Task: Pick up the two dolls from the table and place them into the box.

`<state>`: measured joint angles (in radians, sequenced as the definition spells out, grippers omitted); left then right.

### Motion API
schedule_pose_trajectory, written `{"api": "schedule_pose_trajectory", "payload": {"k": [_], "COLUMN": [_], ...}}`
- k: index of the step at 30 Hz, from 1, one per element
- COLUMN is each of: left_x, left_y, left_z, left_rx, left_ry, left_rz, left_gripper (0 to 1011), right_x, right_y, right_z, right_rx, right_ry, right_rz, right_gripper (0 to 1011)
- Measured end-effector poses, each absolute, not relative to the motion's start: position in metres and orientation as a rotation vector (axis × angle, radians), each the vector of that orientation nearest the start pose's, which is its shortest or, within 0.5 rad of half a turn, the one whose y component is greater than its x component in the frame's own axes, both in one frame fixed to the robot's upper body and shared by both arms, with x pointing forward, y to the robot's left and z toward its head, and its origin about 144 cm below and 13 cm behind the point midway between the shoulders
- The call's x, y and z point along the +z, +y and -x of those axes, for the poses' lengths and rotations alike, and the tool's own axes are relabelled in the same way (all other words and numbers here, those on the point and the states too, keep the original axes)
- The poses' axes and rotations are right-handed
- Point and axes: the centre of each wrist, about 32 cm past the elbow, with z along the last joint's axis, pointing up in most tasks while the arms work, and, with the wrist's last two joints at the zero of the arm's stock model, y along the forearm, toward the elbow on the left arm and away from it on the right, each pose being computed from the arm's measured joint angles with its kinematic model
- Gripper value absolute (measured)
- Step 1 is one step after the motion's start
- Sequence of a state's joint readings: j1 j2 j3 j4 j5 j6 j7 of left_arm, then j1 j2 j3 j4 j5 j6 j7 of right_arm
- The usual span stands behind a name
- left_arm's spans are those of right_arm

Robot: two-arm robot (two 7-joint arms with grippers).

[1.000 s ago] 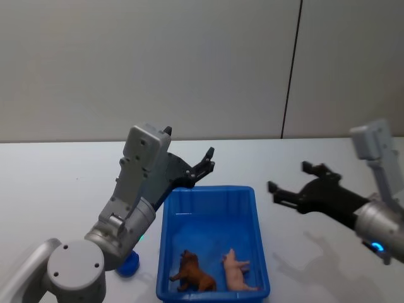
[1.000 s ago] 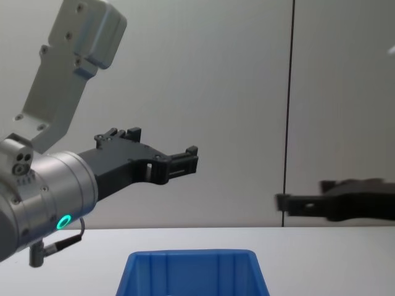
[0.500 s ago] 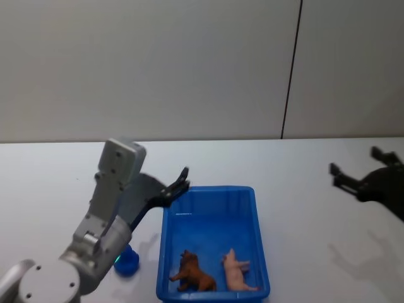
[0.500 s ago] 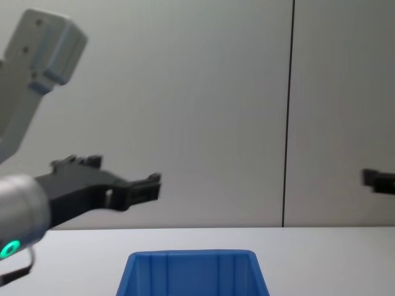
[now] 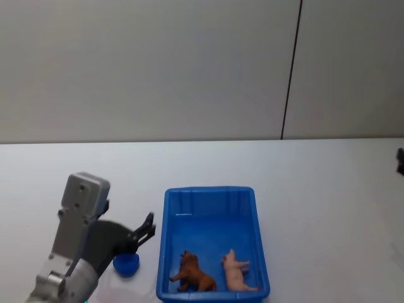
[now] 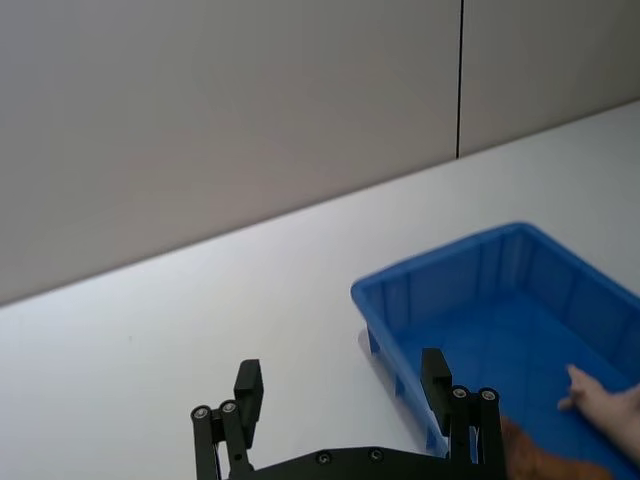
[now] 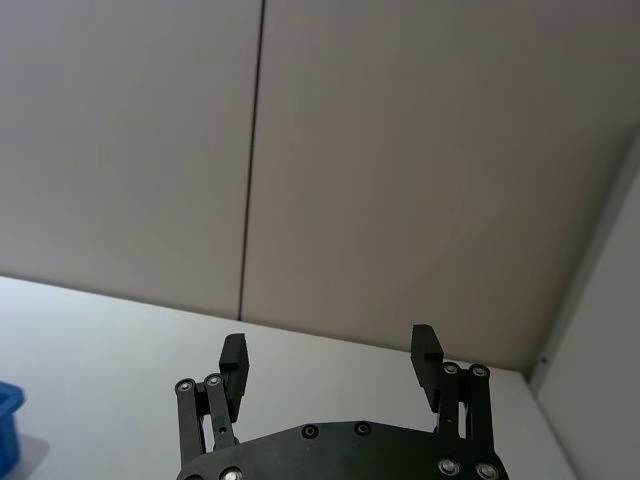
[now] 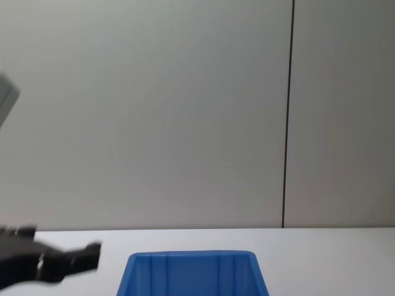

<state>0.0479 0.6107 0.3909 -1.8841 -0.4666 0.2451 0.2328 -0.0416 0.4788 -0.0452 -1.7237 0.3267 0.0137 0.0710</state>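
Two dolls lie side by side in the near end of the blue box (image 5: 173, 218): a brown animal doll (image 5: 193, 273) and a pink pig doll (image 5: 236, 271). The box stands on the table (image 5: 315, 189). My left gripper (image 5: 148, 228) is open and empty, low over the table just left of the box. In its wrist view the left gripper (image 6: 342, 385) has the box (image 6: 470, 285), the pink doll (image 6: 603, 404) and the brown doll (image 6: 540, 464) beyond it. My right gripper (image 7: 330, 352) is open and empty, far off at the table's right edge (image 5: 401, 161).
A small blue round cap (image 5: 126, 264) lies on the table by the box's near left corner, under the left arm. A grey wall with a dark vertical seam (image 5: 290, 76) stands behind the table. The box's far rim (image 8: 191, 254) sits low in the chest view.
Both arms have drawn back from over the box: the left one down and to the left, the right one off to the right edge. The dolls have not moved.
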Motion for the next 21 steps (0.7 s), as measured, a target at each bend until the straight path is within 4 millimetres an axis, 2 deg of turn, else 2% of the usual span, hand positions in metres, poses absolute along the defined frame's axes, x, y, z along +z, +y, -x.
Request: {"api": "schedule_pose_trajectory", "payload": {"k": [10,21], "left_x": [1.179,1.160], "left_y": [0.258,0.280], "left_z": [-0.403,-0.423], "left_rx": [1.305,1.232], "left_ry": [0.132,0.150], "left_rz": [-0.317,-0.312], "left_gripper": [1001,1001], "right_x": [1.198,1.198], "right_y": [-0.346,-0.353], "right_z": [-0.440,-0.436], "right_rx": [-1.464,-1.498], "right_ry": [-0.207,-0.231], "right_rz": [0.048,0.038], "right_gripper": [1001,1001]}}
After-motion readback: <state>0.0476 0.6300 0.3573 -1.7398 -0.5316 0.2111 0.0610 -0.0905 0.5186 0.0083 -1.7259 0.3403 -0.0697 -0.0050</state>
